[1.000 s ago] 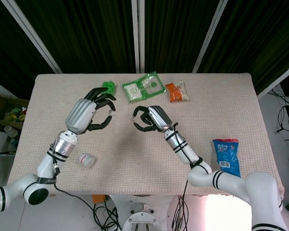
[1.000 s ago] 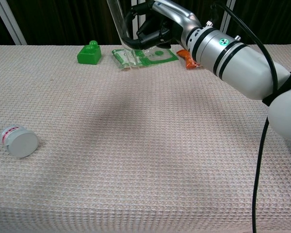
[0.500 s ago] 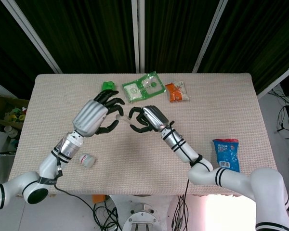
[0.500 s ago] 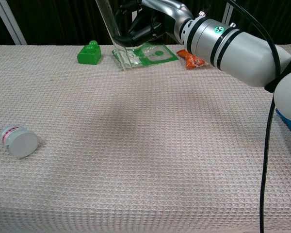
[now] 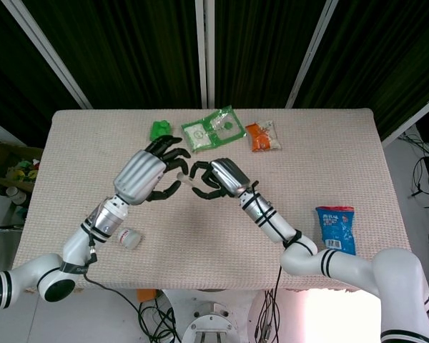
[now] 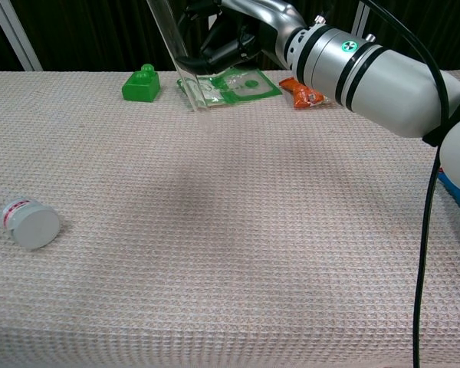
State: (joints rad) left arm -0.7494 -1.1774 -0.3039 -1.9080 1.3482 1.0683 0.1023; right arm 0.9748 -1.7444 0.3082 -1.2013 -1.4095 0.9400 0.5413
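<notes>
My right hand [image 5: 213, 179] is raised over the middle of the table and grips a clear plastic tube [image 6: 185, 65]. In the chest view the tube slants down from the top edge, its lower end hanging above the cloth. In the head view the tube [image 5: 189, 177] lies between the two hands. My left hand [image 5: 151, 175] faces the right one, its dark fingers curled about the tube's other end. Whether they grip it is unclear. The chest view shows only the right hand [image 6: 230, 34].
A green block [image 5: 159, 129] lies at the back beside a green packet [image 5: 213, 128] and an orange packet [image 5: 261, 136]. A small white jar [image 6: 31, 222] lies on its side at the front left. A blue snack bag [image 5: 336, 232] lies at the right.
The two hands have closed toward each other. My left hand moved right until its fingers reached the tube, and my right hand shifted slightly left with the tube.
</notes>
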